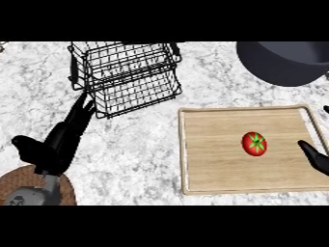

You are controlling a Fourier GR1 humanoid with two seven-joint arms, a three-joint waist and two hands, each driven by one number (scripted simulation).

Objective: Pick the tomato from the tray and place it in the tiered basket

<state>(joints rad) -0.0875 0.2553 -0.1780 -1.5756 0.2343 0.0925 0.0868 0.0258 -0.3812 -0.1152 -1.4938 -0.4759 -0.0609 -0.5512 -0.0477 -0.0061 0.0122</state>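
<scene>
A red tomato (253, 143) with a green stem lies on the wooden tray (210, 169), at about its middle. The black wire tiered basket (128, 77) stands at the back left of the marble counter. My right hand (328, 161) is open at the tray's right edge, thumb pointing toward the tomato and a short gap away from it, fingers straight up. My left hand (61, 140) is open at the left, fingers stretched toward the basket's lower front corner without touching it. Nothing is held.
A dark round pot (292, 60) sits at the back right, behind the tray. A brown woven mat (10, 185) lies at the lower left under my left forearm. Bare marble lies between the basket and the tray.
</scene>
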